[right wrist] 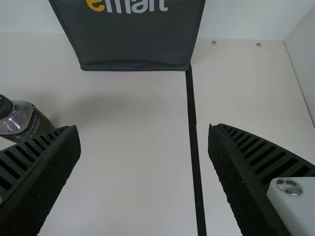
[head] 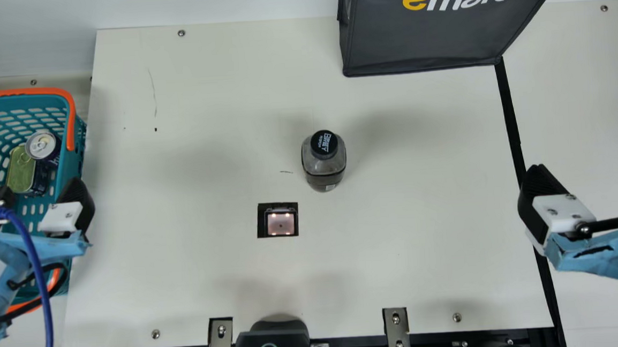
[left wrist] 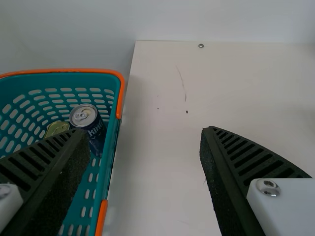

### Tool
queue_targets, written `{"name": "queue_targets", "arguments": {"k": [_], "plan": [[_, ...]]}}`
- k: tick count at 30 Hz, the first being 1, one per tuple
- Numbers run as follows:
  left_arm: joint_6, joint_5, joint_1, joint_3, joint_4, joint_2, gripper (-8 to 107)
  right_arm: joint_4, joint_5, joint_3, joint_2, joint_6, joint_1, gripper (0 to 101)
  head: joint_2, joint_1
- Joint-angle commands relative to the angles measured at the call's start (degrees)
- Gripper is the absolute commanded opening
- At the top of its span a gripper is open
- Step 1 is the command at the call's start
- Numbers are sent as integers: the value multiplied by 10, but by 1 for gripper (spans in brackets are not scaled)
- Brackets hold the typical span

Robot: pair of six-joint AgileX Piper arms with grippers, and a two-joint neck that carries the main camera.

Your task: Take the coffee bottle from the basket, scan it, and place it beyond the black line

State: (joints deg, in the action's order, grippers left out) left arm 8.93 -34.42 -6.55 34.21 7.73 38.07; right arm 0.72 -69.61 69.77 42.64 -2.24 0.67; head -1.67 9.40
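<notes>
The left gripper (head: 38,191) is released, its two ribbed fingers (left wrist: 246,162) spread wide with nothing between them, one over the teal basket (head: 59,175) and the other over the cream table (head: 214,286). The right gripper (head: 588,170) is likewise released and empty, its fingers well parted; in the right wrist view, the black line (right wrist: 195,147) runs between them. The coffee bottle (head: 324,164), dark with a black cap, stands upright on the table between the two grippers, well apart from both, on the left gripper's side of the black line. The square scanner window (head: 280,223), with small lights at its corners, is set in the table between the grippers and nearer the robot than the bottle. Just beyond the left gripper, inside the orange-rimmed basket, are a dark drink can (head: 43,145) with a silver top and, beside it, a tin (head: 20,169) with a yellow-green lid. A dark grey bag (head: 419,38) with printed lettering stands beyond the right gripper and toward the left gripper's side. Between the grippers, at the robot's edge of the table, is a black device (head: 268,345) showing a green ring
</notes>
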Motion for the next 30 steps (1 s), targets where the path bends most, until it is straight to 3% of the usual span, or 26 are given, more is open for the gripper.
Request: {"name": "queue_targets", "arguments": {"k": [1, 30], "plan": [[0, 0, 0, 0, 0, 0, 90, 0, 0, 0, 0, 0, 0, 91, 1, -15], [0, 0, 0, 0, 0, 0, 90, -1, 8, 8, 16, -4, 9, 91, 1, -15]]}}
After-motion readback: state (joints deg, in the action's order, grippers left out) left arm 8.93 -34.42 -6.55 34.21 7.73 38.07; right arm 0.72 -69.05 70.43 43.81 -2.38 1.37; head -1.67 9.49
